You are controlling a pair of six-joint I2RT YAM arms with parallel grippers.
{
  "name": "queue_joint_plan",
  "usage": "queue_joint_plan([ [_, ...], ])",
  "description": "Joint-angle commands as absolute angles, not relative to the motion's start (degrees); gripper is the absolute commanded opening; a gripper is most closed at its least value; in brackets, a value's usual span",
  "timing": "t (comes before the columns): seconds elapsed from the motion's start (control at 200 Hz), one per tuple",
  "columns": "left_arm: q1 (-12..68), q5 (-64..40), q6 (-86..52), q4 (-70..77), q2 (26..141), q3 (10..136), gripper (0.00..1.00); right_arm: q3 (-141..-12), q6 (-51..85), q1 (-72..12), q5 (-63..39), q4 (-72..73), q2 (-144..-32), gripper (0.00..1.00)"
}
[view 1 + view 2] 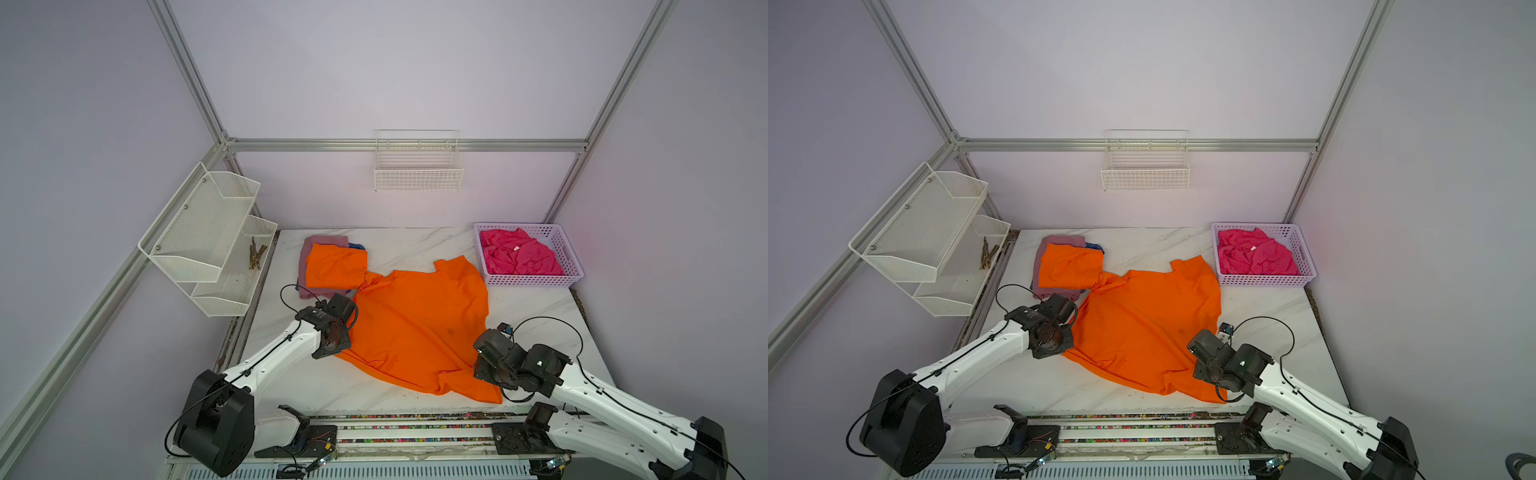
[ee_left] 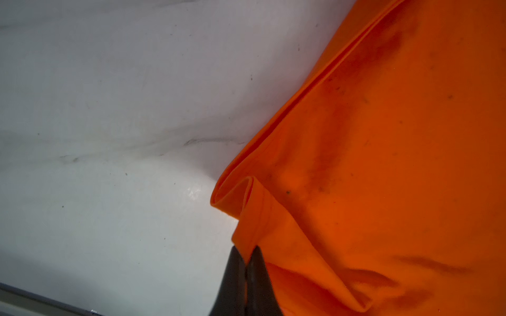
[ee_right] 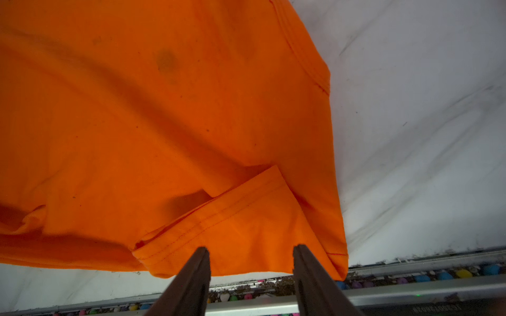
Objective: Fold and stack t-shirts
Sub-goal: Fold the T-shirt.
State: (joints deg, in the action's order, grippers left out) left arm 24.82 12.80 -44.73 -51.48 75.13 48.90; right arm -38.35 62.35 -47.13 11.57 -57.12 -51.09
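- Desk (image 1: 415,245): white marble top carrying all the items.
- Spread orange t-shirt (image 1: 415,328): lies open and creased across the desk's centre in both top views, collar toward 1 o'clock. One sleeve reaches to 10 o'clock and touches the stack.
- Basket (image 1: 532,280): lavender, at 2 o'clock, holding a crumpled hot pink t-shirt (image 1: 515,255).
- Stack at 10 o'clock: a folded orange t-shirt (image 1: 334,266) on top, a mauve-pink t-shirt (image 1: 324,242) beneath, and a blue t-shirt (image 1: 357,246) showing only at the edge.
- Right pincer (image 3: 250,250): spread, poised at the spread orange t-shirt's 5 o'clock hem corner. Contact with the cloth cannot be told.
- Left pincer (image 2: 248,257): pressed together, pinching the side edge of the spread orange t-shirt at its 8 o'clock side.
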Motion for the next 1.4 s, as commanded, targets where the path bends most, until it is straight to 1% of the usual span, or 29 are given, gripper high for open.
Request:
queue_joint_plan([
  [0.0, 22.9, 10.8, -39.7, -47.3, 77.5, 52.4, 0.00, -38.6, 63.6, -48.6, 12.8, -57.8, -51.3, 0.54],
  [0.16, 21.4, 10.4, -36.7, -49.0, 83.3, 57.0, 0.00, -39.4, 63.0, -50.7, 12.1, -56.0, -55.5, 0.55],
  [0.39, 18.6, 9.3, -34.3, -49.1, 85.5, 58.9, 0.00, -40.1, 62.3, -52.0, 10.5, -54.6, -59.7, 0.56],
  [0.495, 18.2, 9.0, -33.7, -49.4, 86.5, 59.2, 0.00, -40.1, 61.7, -52.2, 10.6, -55.5, -60.0, 0.57],
  [0.625, 17.5, 8.9, -33.4, -48.9, 85.8, 58.6, 0.00, -42.1, 61.1, -52.5, 11.5, -61.8, -59.7, 0.57],
  [0.76, 16.5, 9.0, -32.7, -48.7, 85.8, 58.9, 0.00, -40.9, 61.9, -53.6, 9.9, -66.3, -55.4, 0.57],
  [0.84, 16.4, 8.8, -32.4, -48.3, 86.3, 59.1, 0.00, -40.6, 61.9, -53.7, 9.1, -66.6, -53.6, 0.57],
  [0.96, 16.2, 8.4, -31.8, -47.7, 87.5, 59.5, 0.00, -41.7, 61.5, -53.8, 7.6, -67.0, -56.1, 0.56],
  [1.265, 15.9, 7.6, -31.1, -47.1, 88.6, 60.0, 0.00, -41.7, 64.2, -54.8, 10.0, -62.9, -61.4, 0.56],
  [1.395, 15.7, 7.3, -31.0, -47.0, 88.9, 60.1, 0.00, -40.5, 65.9, -55.1, 9.0, -60.8, -63.4, 0.56],
])
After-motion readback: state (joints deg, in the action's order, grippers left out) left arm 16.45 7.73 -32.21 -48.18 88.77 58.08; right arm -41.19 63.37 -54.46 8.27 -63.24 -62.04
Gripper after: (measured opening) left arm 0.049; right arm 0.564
